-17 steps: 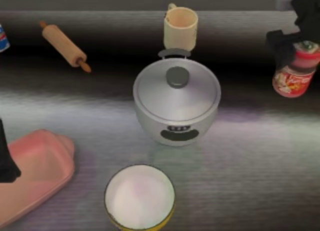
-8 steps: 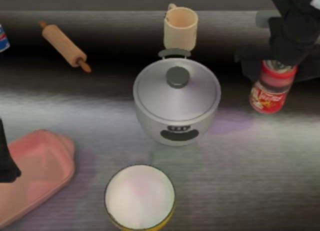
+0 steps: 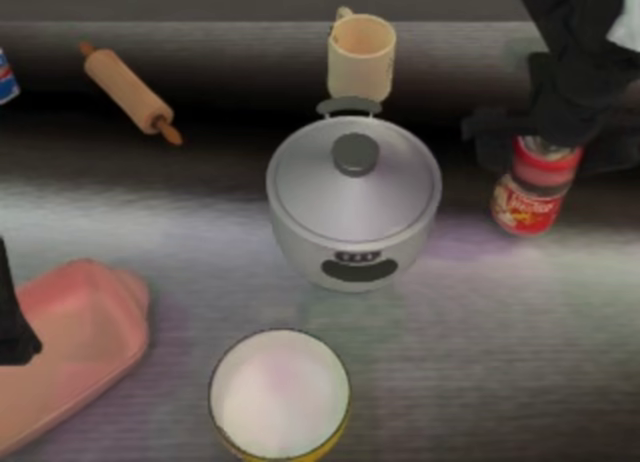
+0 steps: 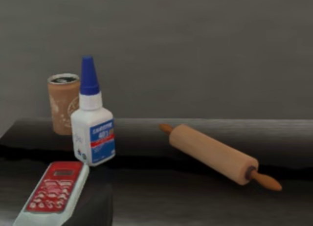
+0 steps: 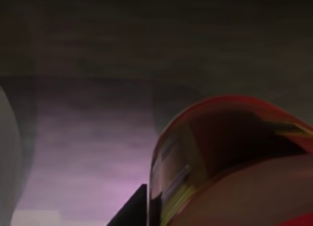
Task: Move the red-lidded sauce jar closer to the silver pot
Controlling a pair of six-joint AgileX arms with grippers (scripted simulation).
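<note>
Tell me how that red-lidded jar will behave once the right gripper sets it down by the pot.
The red-lidded sauce jar looks rigid and taller than wide, so it may tip if released tilted. Its round body would probably roll if it fell. The right gripper grips it near the lid, so it could swing slightly. The silver pot is apart from it.

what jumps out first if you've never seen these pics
The big silver pot sits mid-table with its domed lid on. To its right, the right end effector holds the red-lidded sauce jar from above, apart from the pot. A pink slab fills the table's lower left corner, beside the parked left arm, and a yellow-rimmed white bowl lies below the pot.
</note>
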